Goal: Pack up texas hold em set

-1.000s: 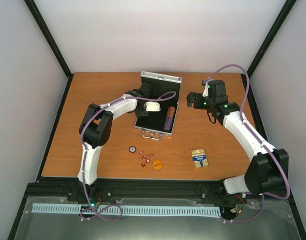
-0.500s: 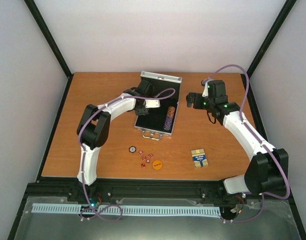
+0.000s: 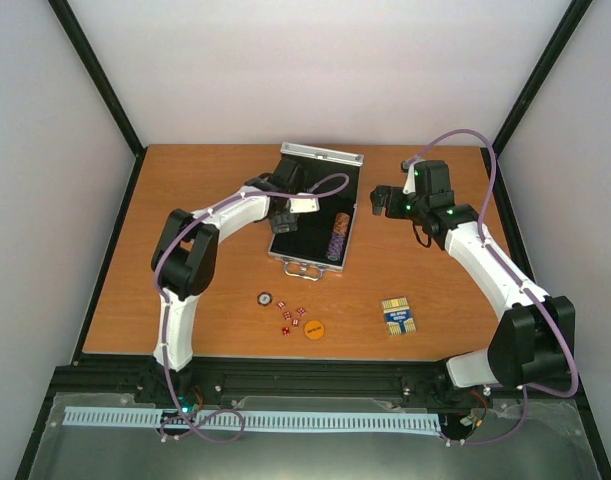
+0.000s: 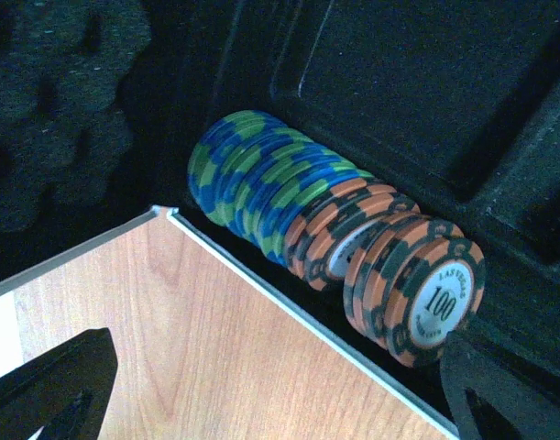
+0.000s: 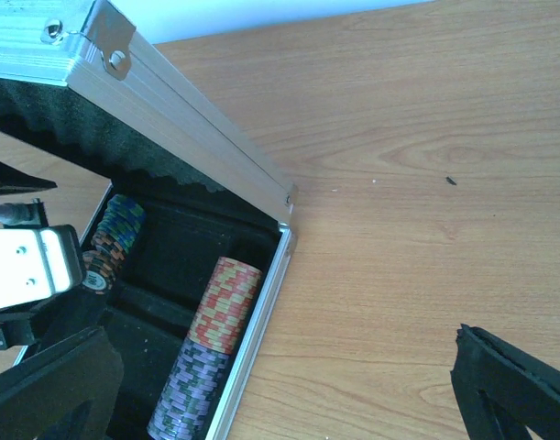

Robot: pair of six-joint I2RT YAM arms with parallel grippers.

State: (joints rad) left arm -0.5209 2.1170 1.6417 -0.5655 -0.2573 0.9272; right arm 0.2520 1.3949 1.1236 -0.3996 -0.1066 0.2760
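Left gripper (image 4: pixel 275 394) hovers at the edge of the open case (image 3: pixel 322 156), fingers spread wide, holding nothing. The chips (image 4: pixel 334 238) sit in their slot just ahead of it. Right gripper (image 5: pixel 280 390) is spread and empty too, with the case just to its left. Dice (image 3: pixel 292 318) and deck (image 3: pixel 398 316) lie toward the near edge of the table.

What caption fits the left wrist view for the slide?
Left hand open over the case edge, blue-green and orange chips lined up in its black slot.
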